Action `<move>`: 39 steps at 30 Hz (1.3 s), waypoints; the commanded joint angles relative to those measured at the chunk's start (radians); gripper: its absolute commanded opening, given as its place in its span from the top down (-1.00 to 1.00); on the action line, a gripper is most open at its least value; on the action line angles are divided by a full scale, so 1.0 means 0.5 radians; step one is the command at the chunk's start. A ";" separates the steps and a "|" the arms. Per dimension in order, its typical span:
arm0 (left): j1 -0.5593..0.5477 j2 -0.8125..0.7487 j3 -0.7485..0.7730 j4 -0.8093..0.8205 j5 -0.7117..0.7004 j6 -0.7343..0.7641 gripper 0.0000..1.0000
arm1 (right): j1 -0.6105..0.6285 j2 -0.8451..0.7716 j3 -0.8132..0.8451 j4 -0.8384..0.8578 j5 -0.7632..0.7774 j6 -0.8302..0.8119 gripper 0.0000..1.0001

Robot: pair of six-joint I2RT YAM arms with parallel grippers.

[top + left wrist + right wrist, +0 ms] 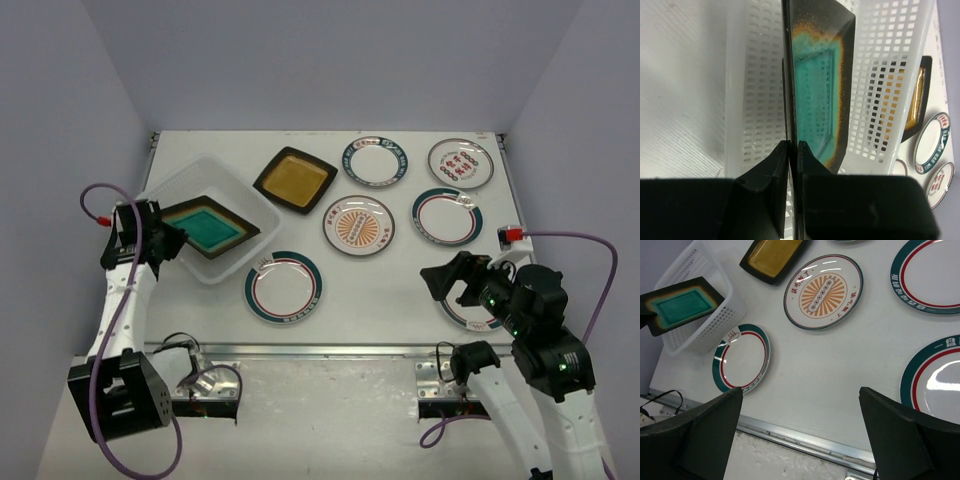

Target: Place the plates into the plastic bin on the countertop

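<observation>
Left claw (pixel 792 150): I see it pinching the teal plate (pixel 210 228) over the plastic bin (pixel 205 165), tabletop (pixel 400 290) nine o'clock; right claw (pixel 801 395) gapes wide, four o'clock.

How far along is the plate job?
Done: nothing; no plate lies loose in the plastic bin. In hand: the left fingers pinch the teal plate, tilted over the bin. Left: the amber plate and six round plates on the countertop; the right fingers open over one.
</observation>
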 commanded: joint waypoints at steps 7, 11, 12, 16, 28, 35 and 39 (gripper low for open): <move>0.045 0.300 0.350 0.493 0.368 0.201 1.00 | 0.007 0.003 -0.046 0.135 -0.073 0.010 -0.98; 0.057 0.383 0.380 0.476 0.343 0.231 1.00 | 0.007 -0.002 -0.045 0.145 -0.098 0.022 -0.98; 0.065 0.396 0.379 0.465 0.331 0.235 1.00 | 0.007 -0.005 -0.043 0.145 -0.101 0.024 -0.98; 0.093 0.490 0.363 0.479 0.314 0.268 0.95 | 0.007 -0.002 -0.037 0.139 -0.141 0.012 -0.97; 0.120 0.698 0.363 0.493 0.296 0.336 -0.06 | 0.007 0.016 -0.071 0.162 -0.179 0.021 -0.98; 0.118 0.692 0.400 0.393 0.216 0.350 -1.00 | 0.007 0.105 -0.155 0.281 -0.325 0.046 -0.98; 0.118 0.603 0.461 0.297 0.213 0.373 -1.00 | 0.009 0.258 -0.242 0.396 -0.449 0.076 -0.98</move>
